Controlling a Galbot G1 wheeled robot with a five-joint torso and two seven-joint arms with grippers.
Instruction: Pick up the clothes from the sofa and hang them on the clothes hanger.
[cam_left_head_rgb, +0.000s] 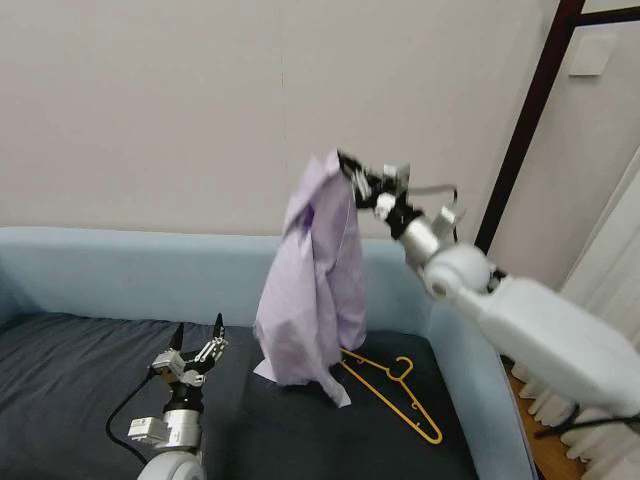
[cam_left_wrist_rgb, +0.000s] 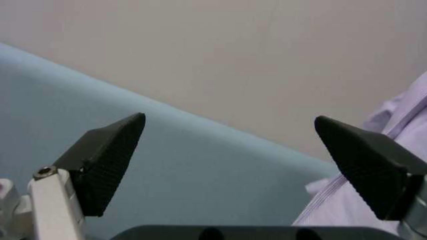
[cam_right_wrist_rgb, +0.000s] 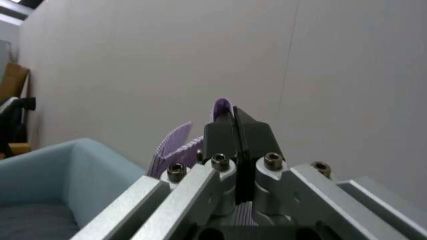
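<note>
A lilac shirt (cam_left_head_rgb: 315, 280) hangs in the air over the sofa, held at its collar by my right gripper (cam_left_head_rgb: 347, 168), which is shut on it. The right wrist view has the two fingers (cam_right_wrist_rgb: 233, 132) pressed together with lilac cloth (cam_right_wrist_rgb: 175, 145) sticking out beside them. The shirt's hem just brushes the dark seat. An orange clothes hanger (cam_left_head_rgb: 395, 392) lies flat on the seat under and right of the shirt. My left gripper (cam_left_head_rgb: 198, 340) stands low over the seat, left of the shirt, open and holding nothing; its wrist view shows both fingertips (cam_left_wrist_rgb: 110, 160) wide apart and the shirt's edge (cam_left_wrist_rgb: 393, 150).
The sofa has a pale blue backrest (cam_left_head_rgb: 120, 270) and a pale blue right arm (cam_left_head_rgb: 480, 400) around a dark grey seat (cam_left_head_rgb: 70, 380). A plain wall rises behind. A dark door frame (cam_left_head_rgb: 525, 120) and pale curtains (cam_left_head_rgb: 610, 270) stand at the right.
</note>
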